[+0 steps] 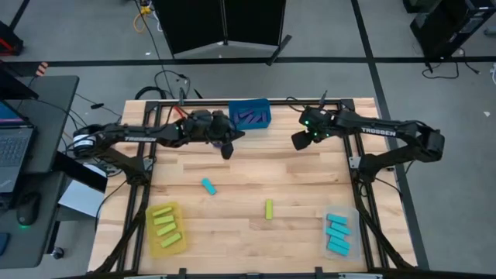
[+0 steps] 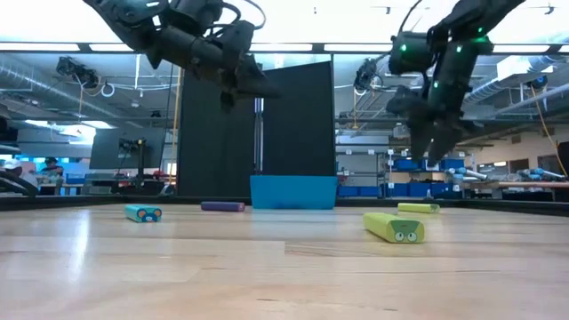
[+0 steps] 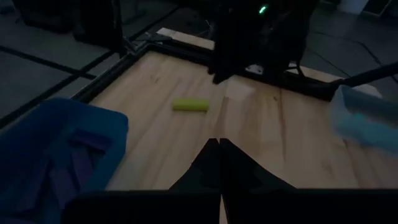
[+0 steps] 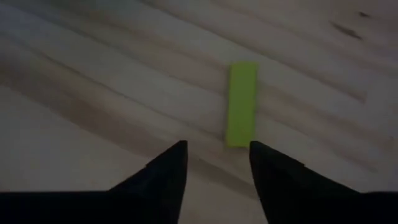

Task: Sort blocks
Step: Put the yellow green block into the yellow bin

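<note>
Lime block (image 2: 394, 228) lies loose mid-surface, cyan block (image 1: 208, 186) too; bins mostly filled. Right gripper (image 4: 214, 163), fingers apart, hangs above the lime one; left gripper (image 1: 226, 149), pinched together, beside the blue bin (image 1: 249, 114).

Two dark jointed arms here, matte black all over; the right arm (image 1: 387, 133) carries white TROSSEN lettering, a green light glowing at its wrist, thin cables trailing.

**Three bins and a side desk**

A blue bin (image 1: 249, 113) sits at the counter's (image 1: 256, 174) far edge. Toward the near edge from it, a yellow bin (image 1: 167, 229) lies left and a clear bin (image 1: 339, 232) right. A laptop (image 1: 13, 147) and mouse (image 1: 28, 208) rest on a desk well left.
</note>
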Action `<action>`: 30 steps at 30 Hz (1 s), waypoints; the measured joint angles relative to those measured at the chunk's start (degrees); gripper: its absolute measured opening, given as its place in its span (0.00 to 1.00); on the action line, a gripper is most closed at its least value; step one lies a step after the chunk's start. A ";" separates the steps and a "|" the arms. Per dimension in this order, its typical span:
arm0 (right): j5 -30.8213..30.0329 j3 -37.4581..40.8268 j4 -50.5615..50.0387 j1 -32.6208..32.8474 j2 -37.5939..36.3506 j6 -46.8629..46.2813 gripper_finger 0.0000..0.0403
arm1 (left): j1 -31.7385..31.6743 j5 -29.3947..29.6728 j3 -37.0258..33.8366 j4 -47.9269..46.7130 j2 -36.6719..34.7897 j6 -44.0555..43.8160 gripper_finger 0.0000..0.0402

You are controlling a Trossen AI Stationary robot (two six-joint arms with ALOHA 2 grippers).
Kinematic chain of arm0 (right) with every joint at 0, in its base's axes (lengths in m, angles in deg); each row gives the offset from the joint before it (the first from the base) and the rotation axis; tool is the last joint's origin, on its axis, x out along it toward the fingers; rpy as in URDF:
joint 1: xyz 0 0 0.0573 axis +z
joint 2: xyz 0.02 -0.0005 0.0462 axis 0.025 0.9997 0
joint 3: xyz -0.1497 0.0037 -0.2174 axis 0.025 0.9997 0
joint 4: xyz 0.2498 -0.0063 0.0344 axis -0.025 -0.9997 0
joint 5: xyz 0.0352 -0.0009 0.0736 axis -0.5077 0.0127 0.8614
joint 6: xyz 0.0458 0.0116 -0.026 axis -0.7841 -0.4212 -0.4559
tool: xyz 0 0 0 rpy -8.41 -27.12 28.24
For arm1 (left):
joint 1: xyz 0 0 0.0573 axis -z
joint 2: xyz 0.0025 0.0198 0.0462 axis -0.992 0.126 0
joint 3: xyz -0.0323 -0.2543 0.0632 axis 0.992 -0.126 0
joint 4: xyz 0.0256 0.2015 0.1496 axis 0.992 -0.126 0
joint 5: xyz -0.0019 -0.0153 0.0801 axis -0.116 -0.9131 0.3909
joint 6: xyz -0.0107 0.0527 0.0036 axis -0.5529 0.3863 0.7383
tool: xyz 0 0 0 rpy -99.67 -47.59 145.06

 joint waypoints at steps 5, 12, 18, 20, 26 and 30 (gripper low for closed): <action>0.05 1.14 3.21 -2.04 3.92 5.04 0.53 | 1.77 0.00 -0.27 0.35 -0.27 -1.81 0.00; -1.81 1.14 7.68 -3.32 11.74 7.85 0.53 | 3.63 0.02 -0.27 0.32 -0.27 -1.91 0.00; -1.55 1.14 9.59 -3.81 17.16 8.46 0.52 | 3.47 -2.39 -0.27 0.31 -0.25 -1.67 0.00; -0.56 1.12 10.73 -3.81 18.46 8.73 0.49 | 3.33 -3.91 -0.27 0.32 -0.25 -1.64 0.00; 3.58 0.86 12.57 -3.89 20.48 9.27 0.28 | 3.06 -8.31 -0.27 1.72 -0.23 -0.60 0.00; 5.38 0.90 12.69 -3.60 19.06 9.30 0.28 | 2.61 -9.77 -0.27 1.99 -1.82 0.07 0.00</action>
